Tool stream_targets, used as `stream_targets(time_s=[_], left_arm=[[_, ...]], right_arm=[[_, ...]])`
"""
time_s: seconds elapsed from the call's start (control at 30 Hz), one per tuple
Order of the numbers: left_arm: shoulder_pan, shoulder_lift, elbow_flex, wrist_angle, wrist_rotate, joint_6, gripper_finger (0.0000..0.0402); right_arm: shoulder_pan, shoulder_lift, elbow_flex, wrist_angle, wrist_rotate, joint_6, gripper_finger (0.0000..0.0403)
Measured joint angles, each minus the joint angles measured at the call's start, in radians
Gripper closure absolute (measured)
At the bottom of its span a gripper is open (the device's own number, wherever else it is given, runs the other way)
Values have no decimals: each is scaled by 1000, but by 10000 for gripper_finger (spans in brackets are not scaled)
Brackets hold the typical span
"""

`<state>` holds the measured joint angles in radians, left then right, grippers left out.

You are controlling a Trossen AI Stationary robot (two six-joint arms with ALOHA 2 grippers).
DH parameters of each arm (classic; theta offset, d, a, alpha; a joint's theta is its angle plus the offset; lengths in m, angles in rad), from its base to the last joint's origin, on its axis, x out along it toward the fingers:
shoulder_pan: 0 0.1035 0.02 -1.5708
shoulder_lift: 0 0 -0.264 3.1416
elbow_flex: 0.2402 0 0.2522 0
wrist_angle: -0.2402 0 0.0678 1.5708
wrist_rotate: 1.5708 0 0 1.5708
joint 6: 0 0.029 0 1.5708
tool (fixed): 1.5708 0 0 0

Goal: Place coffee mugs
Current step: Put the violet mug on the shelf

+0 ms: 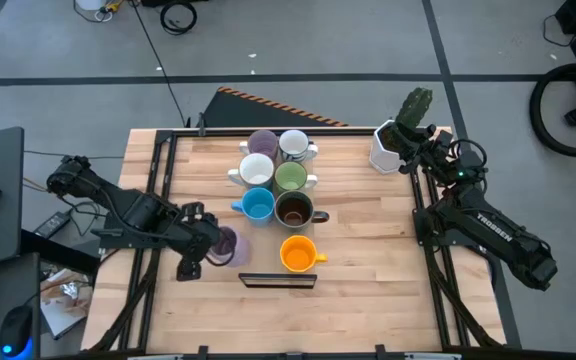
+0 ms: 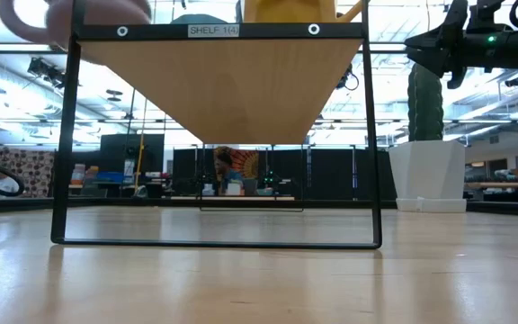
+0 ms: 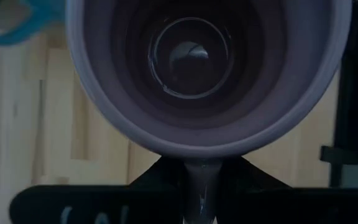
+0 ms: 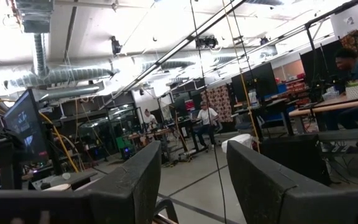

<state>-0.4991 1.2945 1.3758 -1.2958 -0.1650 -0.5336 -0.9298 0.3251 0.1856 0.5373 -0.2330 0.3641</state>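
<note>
Several coffee mugs stand upright on a raised wooden shelf [image 2: 214, 85]: purple [image 1: 262, 143], white [image 1: 293, 145], another white [image 1: 257, 170], green [image 1: 290, 178], blue [image 1: 258, 205], dark brown [image 1: 294, 210] and orange [image 1: 298, 253]. My left gripper [image 1: 211, 246] is shut on a second purple mug [image 1: 227, 243], just left of the shelf's near left corner. In the left wrist view I look into this mug's mouth [image 3: 191, 56]. My right gripper [image 4: 194, 165] is open and holds nothing; it is raised at the far right by the cactus pot [image 1: 386, 148]. My left gripper pinches the purple mug's handle [image 3: 201, 177] between its two fingers, coming steeply from above. The mug hangs about upright with its mouth up, lifted clear of the table, at about the shelf top's height [image 2: 34, 18].
The shelf stands on a thin black frame [image 2: 59, 135] with open room underneath. A white faceted pot with a green cactus [image 2: 425, 171] stands at the table's far right corner. Bare wood lies left and right of the shelf [image 1: 368, 250].
</note>
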Motion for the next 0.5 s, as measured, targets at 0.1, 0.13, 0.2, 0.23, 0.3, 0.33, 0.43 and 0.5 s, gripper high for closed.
stream_targets(time_s=[0.1, 0.13, 0.2, 0.23, 0.3, 0.33, 0.43, 0.5], left_arm=[[18, 21, 17, -1, -20, 46, 351], [23, 26, 24, 3, -23, 61, 351], [36, 31, 31, 28, -26, 97, 351], [41, 33, 31, 44, -26, 110, 351], [55, 41, 31, 78, -23, 143, 351], [60, 45, 31, 94, -24, 155, 351], [65, 51, 31, 122, -30, 185, 351], [67, 63, 32, 145, -38, 192, 351]], right_arm=[[0, 0, 0, 0, 0, 0, 214], [0, 0, 0, 0, 0, 0, 214], [0, 0, 0, 0, 0, 0, 214], [0, 0, 0, 0, 0, 0, 214], [0, 0, 0, 0, 0, 0, 214], [0, 0, 0, 0, 0, 0, 214], [0, 0, 0, 0, 0, 0, 214], [0, 0, 0, 0, 0, 0, 214]])
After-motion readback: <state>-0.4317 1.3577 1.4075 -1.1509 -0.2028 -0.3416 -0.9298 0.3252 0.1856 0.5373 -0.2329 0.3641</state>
